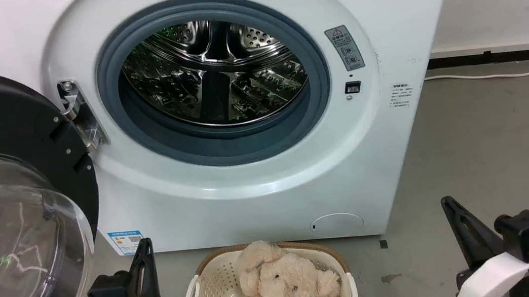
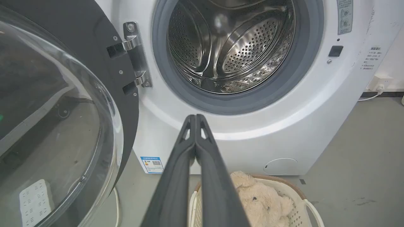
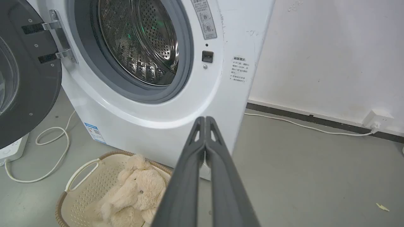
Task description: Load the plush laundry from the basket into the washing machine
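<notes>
The cream-beige plush laundry (image 1: 275, 285) lies in the cream perforated basket (image 1: 210, 283) on the floor, right in front of the white washing machine (image 1: 380, 15). The washer's door (image 1: 6, 167) is swung open to the left and its steel drum (image 1: 216, 70) holds nothing. My left gripper (image 1: 144, 246) is shut and empty, up beside the basket's left side. My right gripper (image 1: 448, 203) is shut and empty, well to the right of the basket. The left wrist view has the plush (image 2: 262, 201) just right of the closed left gripper (image 2: 195, 117); the right wrist view has the plush (image 3: 135, 192) left of the closed right gripper (image 3: 205, 119).
A white cable (image 3: 47, 151) loops on the floor under the open door beside a white power strip (image 3: 12, 148). Another cable (image 1: 500, 72) runs along the wall's black skirting to the washer's right. Grey floor (image 1: 489, 149) stretches right of the machine.
</notes>
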You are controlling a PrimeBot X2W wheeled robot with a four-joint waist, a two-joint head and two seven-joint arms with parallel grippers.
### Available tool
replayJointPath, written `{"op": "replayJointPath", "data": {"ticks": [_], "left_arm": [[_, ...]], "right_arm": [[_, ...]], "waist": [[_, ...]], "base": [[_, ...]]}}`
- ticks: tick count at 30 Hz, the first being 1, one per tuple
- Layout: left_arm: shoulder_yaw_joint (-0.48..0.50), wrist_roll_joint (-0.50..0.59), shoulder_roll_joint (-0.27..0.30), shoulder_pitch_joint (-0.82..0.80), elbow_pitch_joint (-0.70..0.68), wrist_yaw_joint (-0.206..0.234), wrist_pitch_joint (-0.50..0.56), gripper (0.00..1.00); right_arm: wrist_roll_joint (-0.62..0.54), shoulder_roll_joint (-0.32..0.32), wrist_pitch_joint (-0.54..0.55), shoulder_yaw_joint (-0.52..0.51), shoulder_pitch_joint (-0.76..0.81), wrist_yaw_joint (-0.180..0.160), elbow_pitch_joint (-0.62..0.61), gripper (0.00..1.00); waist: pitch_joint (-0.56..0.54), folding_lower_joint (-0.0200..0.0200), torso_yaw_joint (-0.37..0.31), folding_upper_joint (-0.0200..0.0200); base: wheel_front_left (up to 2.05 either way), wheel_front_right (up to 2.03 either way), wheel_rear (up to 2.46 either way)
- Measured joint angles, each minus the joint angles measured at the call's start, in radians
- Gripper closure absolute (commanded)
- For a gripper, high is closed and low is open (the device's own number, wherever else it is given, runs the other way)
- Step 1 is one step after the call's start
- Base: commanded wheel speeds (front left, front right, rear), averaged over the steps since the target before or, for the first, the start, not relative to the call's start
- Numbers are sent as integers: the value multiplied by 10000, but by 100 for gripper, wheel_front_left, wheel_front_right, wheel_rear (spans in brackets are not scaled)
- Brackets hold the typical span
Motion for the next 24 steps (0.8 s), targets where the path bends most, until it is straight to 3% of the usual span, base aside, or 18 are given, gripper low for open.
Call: {"op": "replayJointPath", "data": {"ticks": [24], "left_arm": [[4, 0, 0, 0, 0, 0, 0, 100]], "right_arm": [[0, 0, 0, 4, 0, 0, 0, 100]], "waist": [[0, 0, 0, 0]], "base": [[0, 0, 0]]}}
